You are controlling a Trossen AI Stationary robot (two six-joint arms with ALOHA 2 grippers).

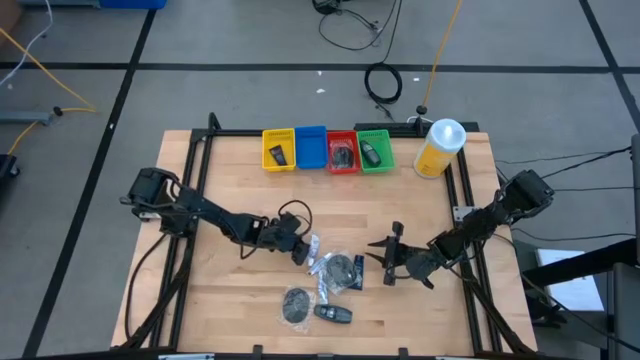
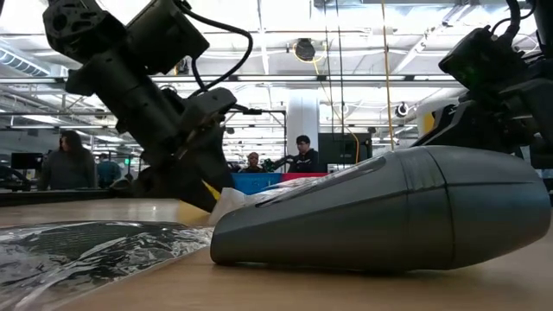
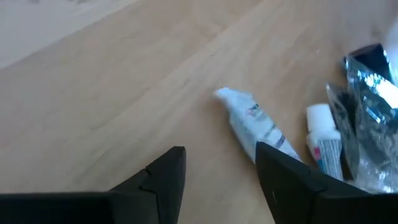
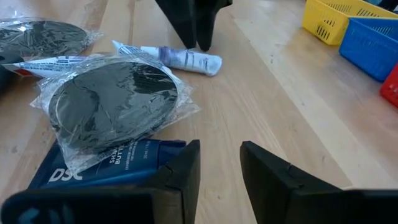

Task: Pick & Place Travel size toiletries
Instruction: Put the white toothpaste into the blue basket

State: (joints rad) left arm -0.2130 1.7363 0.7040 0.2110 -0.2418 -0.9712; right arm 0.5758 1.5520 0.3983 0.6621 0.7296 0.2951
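The toiletries lie in a loose group mid-table: a white tube (image 1: 305,248), a clear-wrapped grey disc (image 1: 338,268), a dark blue tube (image 1: 357,285), a second disc (image 1: 296,303) and a dark oblong bottle (image 1: 333,313). My left gripper (image 1: 297,240) is open and low at the white tube (image 3: 252,124), which lies mostly outside its gap. My right gripper (image 1: 385,258) is open, just right of the group. In its wrist view the blue tube (image 4: 106,165) and the wrapped disc (image 4: 112,102) lie beside one finger. The bottle (image 2: 380,212) fills the low view. My left gripper has one finger (image 3: 280,174) over the near end of the white tube (image 3: 264,134), which lies flat on the table. That finger hides the place, so I cannot tell whether it touches.
Four small trays stand in a row at the far edge: yellow (image 1: 278,149), blue (image 1: 310,147), red (image 1: 342,152) and green (image 1: 375,150); three hold dark items. A big yellow white-capped bottle (image 1: 440,148) stands at the far right. Bare wood lies between the group and the trays.
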